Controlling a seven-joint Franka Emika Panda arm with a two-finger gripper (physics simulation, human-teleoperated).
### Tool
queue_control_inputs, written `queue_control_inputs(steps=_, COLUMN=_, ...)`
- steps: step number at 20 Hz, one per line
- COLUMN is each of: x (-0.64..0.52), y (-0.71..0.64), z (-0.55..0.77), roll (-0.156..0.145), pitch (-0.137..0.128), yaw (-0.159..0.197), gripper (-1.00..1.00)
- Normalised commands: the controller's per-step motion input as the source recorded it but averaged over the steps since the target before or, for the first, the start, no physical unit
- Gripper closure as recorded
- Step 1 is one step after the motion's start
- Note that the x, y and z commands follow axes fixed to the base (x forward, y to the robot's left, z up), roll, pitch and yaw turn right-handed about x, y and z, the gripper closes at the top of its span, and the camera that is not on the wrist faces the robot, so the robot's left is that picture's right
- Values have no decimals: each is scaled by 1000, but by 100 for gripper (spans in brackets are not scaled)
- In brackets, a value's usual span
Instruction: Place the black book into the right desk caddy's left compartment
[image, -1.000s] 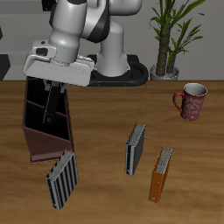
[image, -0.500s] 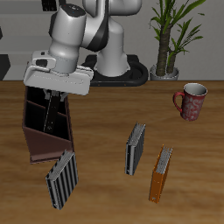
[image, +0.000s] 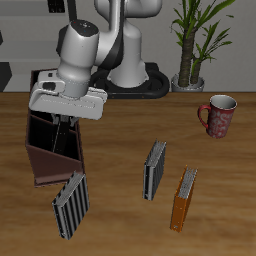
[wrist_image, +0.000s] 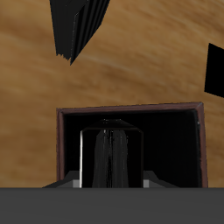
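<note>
We are observing the two-finger claw (image: 62, 122) hanging directly over the long, dark reddish-brown wooden open-topped right desk caddy (image: 55, 165), its fingers closed on the thin, plain black book (wrist_image: 110, 157), which is standing upright. In the wrist view, the book's lower end is sitting inside the caddy's walls (wrist_image: 59, 149); which compartment, we cannot tell. A grey-and-black striped book (image: 70, 204) is standing upright on the wooden desk (image: 120, 215) just beside the caddy's near end.
</note>
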Motion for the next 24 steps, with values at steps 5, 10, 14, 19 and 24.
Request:
queue_control_inputs(steps=5, x=14, y=-53, z=-198, roll=-16, pitch=19, yaw=-5, gripper=100)
queue_control_inputs(steps=10, x=9, y=-65, z=-195, roll=-16, pitch=25, yaw=-9, gripper=100)
queue_control_inputs(steps=14, x=0, y=-14, z=-178, roll=-5, pitch=33, yaw=-8, gripper=100)
queue_control_inputs(steps=19, x=52, y=-8, z=-104, roll=-36, pitch=29, yaw=-19, gripper=100)
queue_control_inputs(steps=24, x=22, y=6, z=-49, roll=-10, pitch=16, yaw=-20, gripper=-100)
